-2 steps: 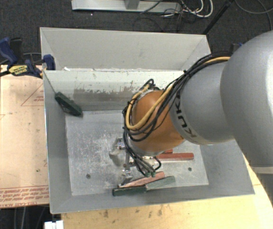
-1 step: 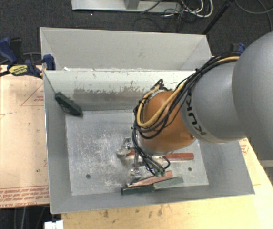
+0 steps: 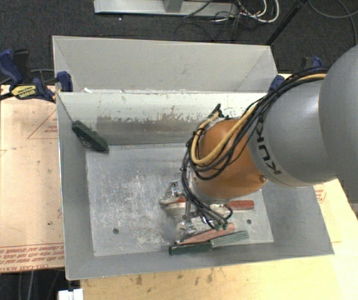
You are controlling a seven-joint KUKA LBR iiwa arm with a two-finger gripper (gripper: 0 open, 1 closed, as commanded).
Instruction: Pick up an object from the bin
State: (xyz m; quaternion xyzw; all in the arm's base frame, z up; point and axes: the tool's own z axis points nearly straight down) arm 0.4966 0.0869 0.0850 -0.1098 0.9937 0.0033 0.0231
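Observation:
My gripper (image 3: pixel 182 208) hangs low over the front right part of the bin floor, under the orange wrist cover. Just below it lies a pinkish-red flat stick (image 3: pixel 202 235), and a dark green stick (image 3: pixel 190 248) rests against the bin's front wall. A red bar (image 3: pixel 242 205) pokes out to the right of the gripper, partly hidden by the wrist. A green strip (image 3: pixel 235 235) lies beside the pinkish-red stick. I cannot see anything held in the gripper.
A dark oblong block (image 3: pixel 90 136) leans in the back left corner of the bin. The arm and its cables cover the bin's right side. The left half of the floor is bare scratched metal.

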